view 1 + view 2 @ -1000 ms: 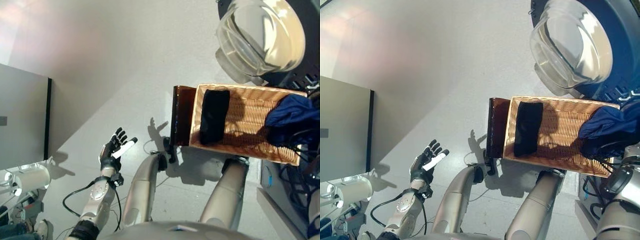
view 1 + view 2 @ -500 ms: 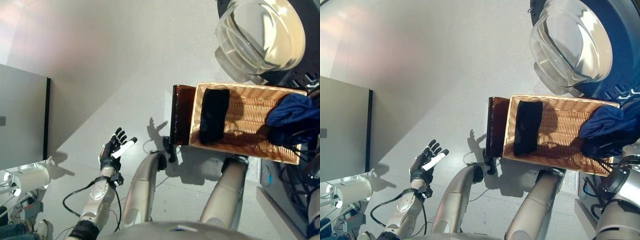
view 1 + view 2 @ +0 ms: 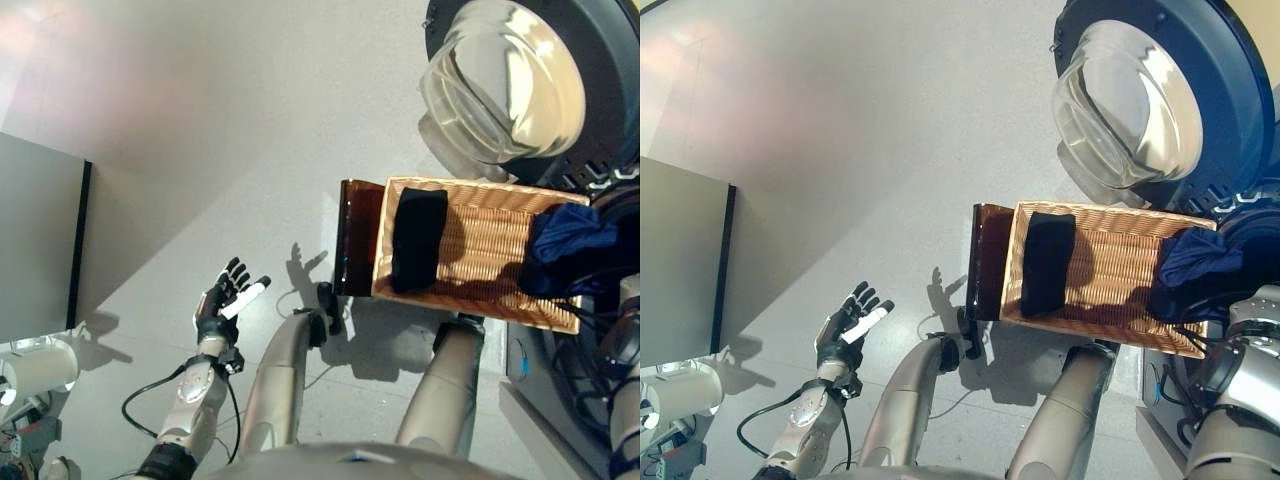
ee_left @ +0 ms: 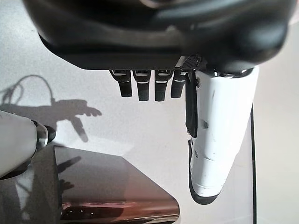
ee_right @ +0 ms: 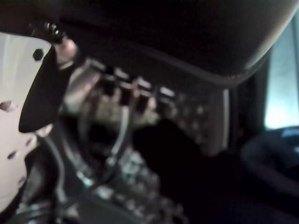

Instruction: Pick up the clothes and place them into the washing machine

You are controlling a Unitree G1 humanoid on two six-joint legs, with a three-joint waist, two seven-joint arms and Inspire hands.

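Right hand (image 5: pixel 117 107): we only get it in its own wrist view, dark and blurred, so we cannot tell if its fingers are curled or straight. In the eye views only the right arm shows, cut off at the right edge beside the blue cloth (image 3: pixel 565 245). Whether the hand touches that cloth is hidden.

Left hand (image 3: pixel 228 297), lower left of the frame, is held over the floor (image 3: pixel 220 120) with fingers (image 4: pixel 140 86) spread and released, holding nothing; the white-covered thumb sticks out beside them in the left wrist view.

Clothes: black cloth (image 3: pixel 418 238) lies folded inside the basket (image 3: pixel 480 215), across its left end. The blue cloth is bunched at the basket's right end, spilling over the right rim, partly masked by dark cables there.

The basket sits right of centre, on a brown glossy stand (image 3: pixel 357 235) that juts out at its left end; the rest of the stand is hidden under the basket.

Washer (image 3: pixel 1230 90) at upper right, cut off by the frame; its glass door (image 3: pixel 500 80) is swung open above the basket. We cannot see into the drum.

A grey panel (image 3: pixel 35 240) at the left edge, cut off. A white roll (image 3: pixel 35 370) at lower left, partly out of frame.
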